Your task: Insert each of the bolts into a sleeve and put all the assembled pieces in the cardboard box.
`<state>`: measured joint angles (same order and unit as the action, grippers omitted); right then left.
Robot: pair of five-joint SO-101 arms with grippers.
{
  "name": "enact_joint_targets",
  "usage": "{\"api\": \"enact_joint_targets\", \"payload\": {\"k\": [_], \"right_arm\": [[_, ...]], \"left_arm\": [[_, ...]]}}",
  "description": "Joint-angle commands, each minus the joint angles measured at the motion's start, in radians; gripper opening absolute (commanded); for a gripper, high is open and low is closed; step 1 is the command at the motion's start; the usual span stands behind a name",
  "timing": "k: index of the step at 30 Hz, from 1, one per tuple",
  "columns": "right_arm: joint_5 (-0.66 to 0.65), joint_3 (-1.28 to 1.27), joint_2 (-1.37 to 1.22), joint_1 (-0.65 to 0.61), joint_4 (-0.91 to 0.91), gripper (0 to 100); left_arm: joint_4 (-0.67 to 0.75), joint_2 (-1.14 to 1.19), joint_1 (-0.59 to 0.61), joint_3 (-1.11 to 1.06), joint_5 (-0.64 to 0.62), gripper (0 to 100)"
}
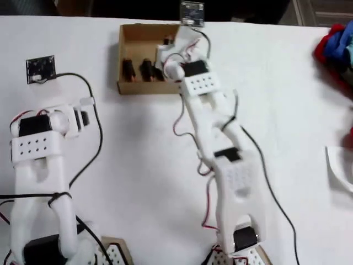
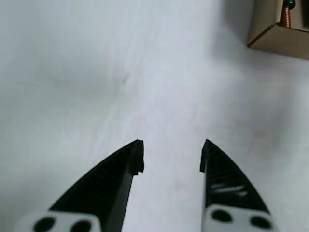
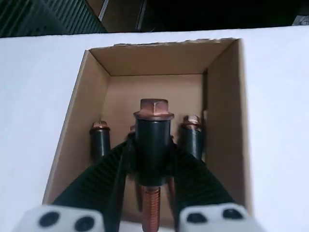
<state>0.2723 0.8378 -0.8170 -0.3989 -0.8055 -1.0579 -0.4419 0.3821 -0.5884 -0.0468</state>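
Observation:
The cardboard box [image 1: 128, 34] stands at the table's far middle, and its corner [image 2: 277, 36] shows in the left wrist view. My right gripper [image 3: 149, 169] hangs over the box [image 3: 222, 96], shut on an assembled piece [image 3: 153, 140]: a copper bolt in a black sleeve. Four more assembled pieces lie on the box floor, among them one [image 3: 100, 140] and another [image 3: 192, 135]; two show from above [image 1: 128, 69] [image 1: 146, 69]. The right arm [image 1: 196, 83] reaches to the box's near right edge. My left gripper [image 2: 171, 157] is open over bare white table, at the left [image 1: 77, 118].
A small black board [image 1: 40, 67] with a cable lies far left, another [image 1: 191, 12] behind the box. Coloured cloth [image 1: 336, 47] sits at the far right edge, a white object [image 1: 339, 168] lower right. Black and red cables trail beside both arms.

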Motion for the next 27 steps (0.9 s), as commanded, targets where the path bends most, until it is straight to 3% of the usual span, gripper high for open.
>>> {"api": "enact_joint_targets", "payload": {"k": [1, 6, 15, 27], "right_arm": [[-0.003, 0.551, -0.242, -0.027, -0.035, 1.9], [-0.005, 0.743, -0.467, -0.044, 0.025, 1.9], [-0.068, 0.635, -0.504, -0.085, 0.134, 1.9], [-0.066, 0.582, -0.513, -0.105, 0.214, 1.9]], "left_arm": [[0.015, -0.031, 0.015, 0.004, 0.008, 21], [0.063, -0.031, 0.015, -0.065, 0.008, 21], [0.187, -0.037, 0.015, -0.189, 0.008, 21], [0.186, -0.037, 0.015, -0.194, 0.008, 21]]}}
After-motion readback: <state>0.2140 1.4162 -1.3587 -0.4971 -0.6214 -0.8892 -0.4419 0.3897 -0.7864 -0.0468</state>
